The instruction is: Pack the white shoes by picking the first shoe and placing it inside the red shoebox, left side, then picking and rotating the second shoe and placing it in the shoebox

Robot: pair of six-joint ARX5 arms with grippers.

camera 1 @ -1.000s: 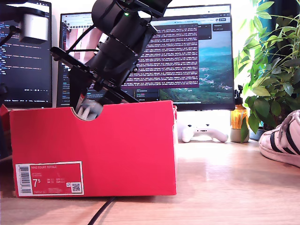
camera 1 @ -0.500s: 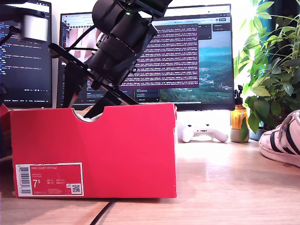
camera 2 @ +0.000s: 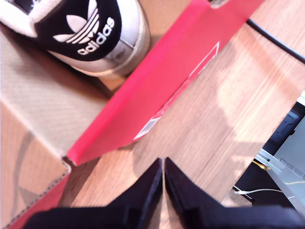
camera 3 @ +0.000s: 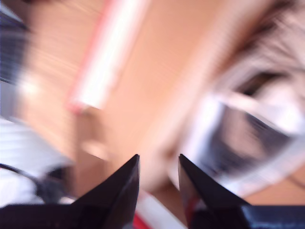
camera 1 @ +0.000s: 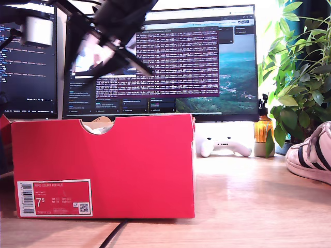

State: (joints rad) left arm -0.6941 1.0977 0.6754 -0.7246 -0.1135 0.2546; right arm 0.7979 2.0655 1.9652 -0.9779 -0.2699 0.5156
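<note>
The red shoebox point(camera 1: 129, 165) stands at the exterior view's left, its labelled end facing the camera. One white shoe lies inside it; a bit of it point(camera 1: 97, 125) shows through the notch, and its black heel tab point(camera 2: 90, 28) shows in the first wrist view. The other white shoe point(camera 1: 313, 155) rests on the table at the exterior view's right edge. My first gripper point(camera 2: 163, 164) is shut and empty, outside the box's labelled red wall point(camera 2: 157, 90). My second gripper point(camera 3: 158, 162) is open and empty over a blurred white shoe point(camera 3: 257, 129). A dark, motion-blurred arm point(camera 1: 116, 20) hangs above the box.
Monitors point(camera 1: 207, 62) line the back of the wooden table. A white game controller point(camera 1: 225, 146), an amber bottle point(camera 1: 262, 129) and a leafy plant point(camera 1: 300, 77) stand between the box and the loose shoe. A black cable point(camera 1: 111, 235) runs out from under the box.
The arm that reached down into the box behind the notch has risen well above it and is blurred with motion. The shoe stays in the box.
</note>
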